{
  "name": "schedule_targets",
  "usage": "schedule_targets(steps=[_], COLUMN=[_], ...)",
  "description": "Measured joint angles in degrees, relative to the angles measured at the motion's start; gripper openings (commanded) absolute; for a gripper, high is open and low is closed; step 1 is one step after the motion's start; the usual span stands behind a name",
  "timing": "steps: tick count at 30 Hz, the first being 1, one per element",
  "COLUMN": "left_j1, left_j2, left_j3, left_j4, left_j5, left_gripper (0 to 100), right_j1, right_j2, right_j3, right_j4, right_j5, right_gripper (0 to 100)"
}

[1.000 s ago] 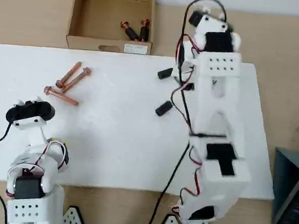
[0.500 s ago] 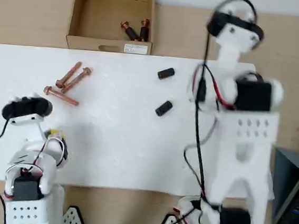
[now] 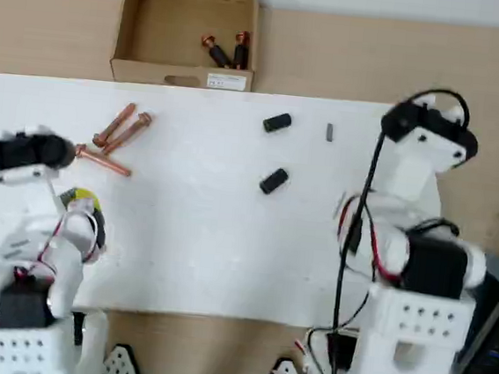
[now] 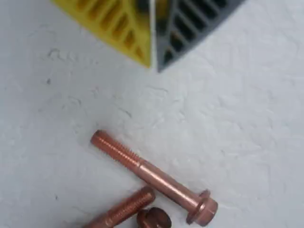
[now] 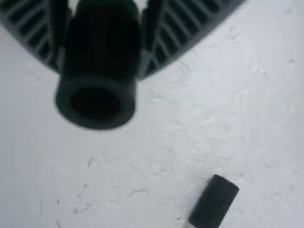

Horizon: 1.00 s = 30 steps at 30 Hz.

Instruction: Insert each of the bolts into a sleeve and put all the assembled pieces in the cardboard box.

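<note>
Three copper bolts lie at the mat's left, the nearest one (image 3: 102,160) also seen close up (image 4: 152,175). My left gripper (image 4: 153,59) hangs just short of that bolt's threaded end, its yellow and grey fingers shut together on nothing. My left arm (image 3: 23,152) stands at the mat's left edge. My right gripper (image 5: 102,61) is shut on a black sleeve (image 5: 97,80), whose open end faces the camera. My right arm (image 3: 427,129) is over the mat's right side. Two loose sleeves (image 3: 277,122) (image 3: 273,180) lie mid-mat. One sleeve (image 5: 213,202) lies beyond the held one.
The cardboard box (image 3: 133,61) stands behind the mat and holds two assembled pieces (image 3: 227,50). A small dark grey piece (image 3: 329,132) lies on the white mat (image 3: 200,244) right of the far sleeve. A dark object (image 3: 491,343) sits at the right edge.
My right arm has drawn back from far over the mat toward its right side. My left arm has shifted left and a little farther out.
</note>
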Motion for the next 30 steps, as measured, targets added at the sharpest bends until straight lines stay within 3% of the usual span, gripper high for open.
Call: schedule_targets(steps=[7,12,21,30], left_j1=[0.0,0.0,0.0,4.0], left_j2=[26.5,43.7,72.4,98.2], left_j3=[-17.3,-29.2,-47.4,-71.3], left_j4=[0.0,0.0,0.3,20.4], left_j5=[-4.7,-11.7,-16.7,-31.5], left_gripper=[0,0,0,0], right_j1=[0.2,4.4,8.6,9.2], right_j2=[-4.9,-6.2,-8.1,-12.8], right_j3=[4.9,7.5,11.1,11.1], right_j4=[-1.2,-4.2,-4.7,-4.7], right_j5=[0.0,0.0,0.0,0.0], right_gripper=[0.9,0.9,0.9,0.9])
